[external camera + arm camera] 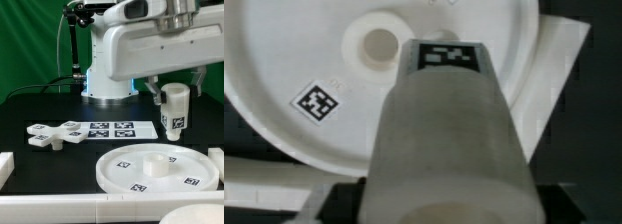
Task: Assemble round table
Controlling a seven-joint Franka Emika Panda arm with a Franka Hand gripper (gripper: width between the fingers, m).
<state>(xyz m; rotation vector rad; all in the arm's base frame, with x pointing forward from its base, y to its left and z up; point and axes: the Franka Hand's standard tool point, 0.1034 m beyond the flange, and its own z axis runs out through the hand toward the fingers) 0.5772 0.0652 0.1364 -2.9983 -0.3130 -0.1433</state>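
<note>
Exterior view: the white robot arm (140, 40) reaches from its base in the upper centre of the frame toward the right, with the wrist pointing straight down. The end effector (174, 90) is clamped on the upper end of the short thick white plastic cylinder leg (176, 115). The leg hangs upright at the right centre of the frame with 1 tag facing the camera. It is held above the large rimmed round white plastic disc (110, 170), which lies flat on the black table (40, 105) in the lower right. The cross-shaped 4-armed white plastic piece (55, 133) lies at the left centre. It is just beside the marker board (110, 129) and well apart from the leg.

Wrist view: the camera looks down the length of the leg (446, 140), whose tagged far end covers part of the disc (295, 60). The disc's raised central hub (381, 42) shows just beside that end and is partly covered by it. Both views show that offset. 2 dark fingers are visible against the near end of the leg.

Clearances: white raised blocks (5, 165) line the table at the exterior view's lower left, lower right and bottom edge. The one at the lower right lies close to the disc. Bare table lies between the disc and the marker board.
</note>
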